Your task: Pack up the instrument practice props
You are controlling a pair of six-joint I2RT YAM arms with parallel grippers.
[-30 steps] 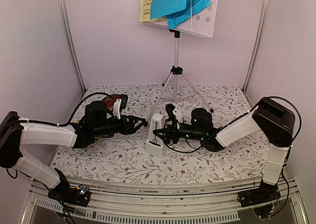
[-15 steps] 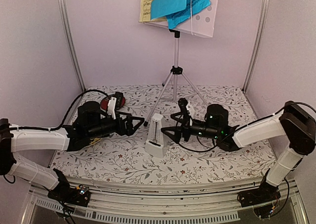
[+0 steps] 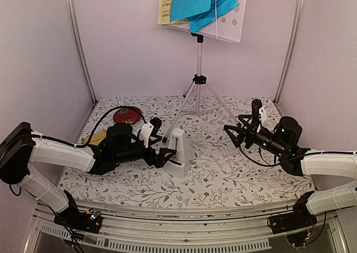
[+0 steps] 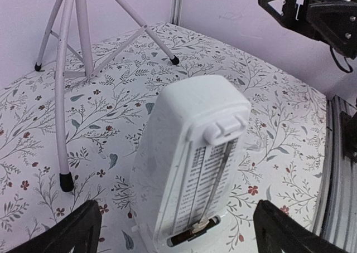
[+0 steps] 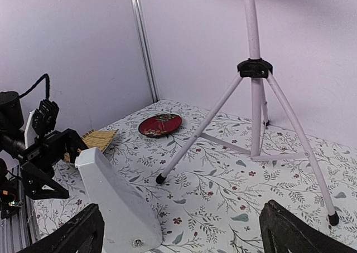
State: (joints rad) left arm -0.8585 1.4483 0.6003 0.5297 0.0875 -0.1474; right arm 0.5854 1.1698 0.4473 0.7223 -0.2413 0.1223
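The white pyramid metronome [image 3: 177,152] stands upright mid-table. My left gripper [image 3: 164,157] is open right at its left side. In the left wrist view the metronome [image 4: 192,158] fills the space just ahead of the wide-open fingers [image 4: 67,233]. My right gripper [image 3: 235,135] is open and empty, well to the right of the metronome [image 5: 114,200]. The white perforated stand desk [image 3: 231,24] holds blue sheets [image 3: 203,2] and a pale-yellow sheet [image 3: 165,5] at the back, on silver tripod legs [image 3: 198,91].
A round red dish [image 3: 127,115] lies at the back left. A yellow woven tray [image 3: 96,137] lies partly under my left arm. The tripod feet [image 5: 162,179] spread over the back of the floral cloth. Walls and metal posts close in both sides.
My right gripper has let go of the metronome and pulled back to the right. My left gripper has stayed beside the metronome, which still stands upright.
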